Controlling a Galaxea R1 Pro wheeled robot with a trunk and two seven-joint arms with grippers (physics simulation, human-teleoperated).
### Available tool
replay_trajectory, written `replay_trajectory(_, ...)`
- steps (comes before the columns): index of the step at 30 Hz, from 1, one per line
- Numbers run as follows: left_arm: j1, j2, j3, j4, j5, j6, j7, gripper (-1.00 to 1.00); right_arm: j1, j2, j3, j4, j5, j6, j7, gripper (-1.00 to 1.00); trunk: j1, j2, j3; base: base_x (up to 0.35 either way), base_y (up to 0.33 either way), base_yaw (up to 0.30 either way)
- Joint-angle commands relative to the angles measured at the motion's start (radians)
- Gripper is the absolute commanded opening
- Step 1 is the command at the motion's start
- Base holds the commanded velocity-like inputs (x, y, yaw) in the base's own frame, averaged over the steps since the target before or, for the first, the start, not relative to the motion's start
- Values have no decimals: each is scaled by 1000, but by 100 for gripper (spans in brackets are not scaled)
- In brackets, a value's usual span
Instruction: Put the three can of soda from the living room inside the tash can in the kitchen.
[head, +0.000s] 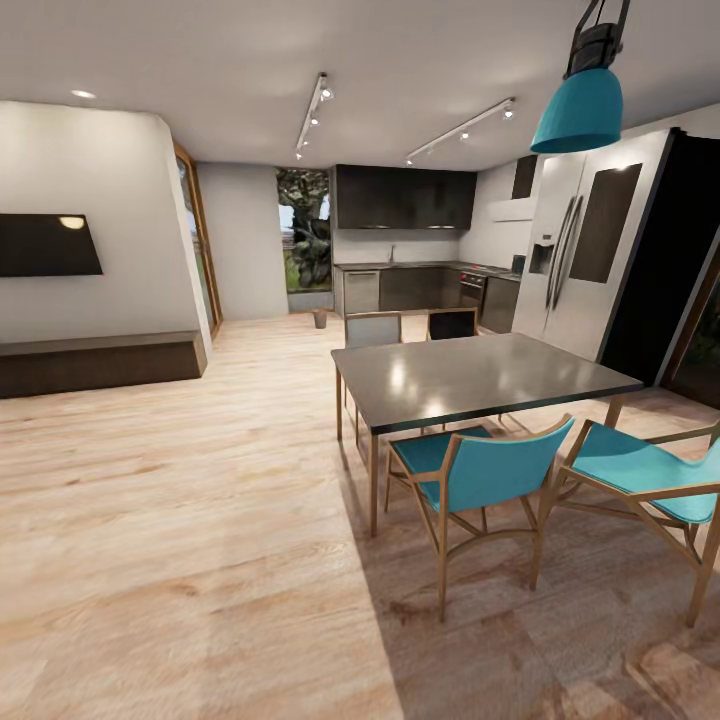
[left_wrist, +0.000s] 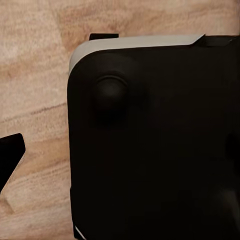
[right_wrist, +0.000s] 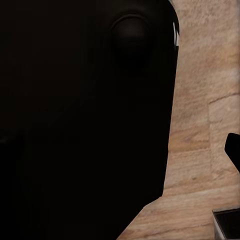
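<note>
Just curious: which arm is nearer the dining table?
Probably the right: the dining table lies ahead to the right, the left arm farther across; both arms hang by the body.

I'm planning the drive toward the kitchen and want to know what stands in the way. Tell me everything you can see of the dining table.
The dining table is rectangular, with a dark grey, glossy top that reflects the ceiling lights, on slim wooden legs. It stands upright on the pale wood floor, right of centre in the head view, with nothing visible on it. Two teal chairs sit at its near side, two more at its far side.
</note>
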Motion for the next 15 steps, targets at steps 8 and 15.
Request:
replay_trajectory(8,0,-4,-6,-7,-7,-3,2,100,0,1,-8,0,-10,1,-2,100,0,0,0,0,0,0)
replay_trajectory(15,0,-3,-5,-10,-3,-2,7,100,0,1,-10,0,-15,1,-2,100,0,0,0,0,0,0)
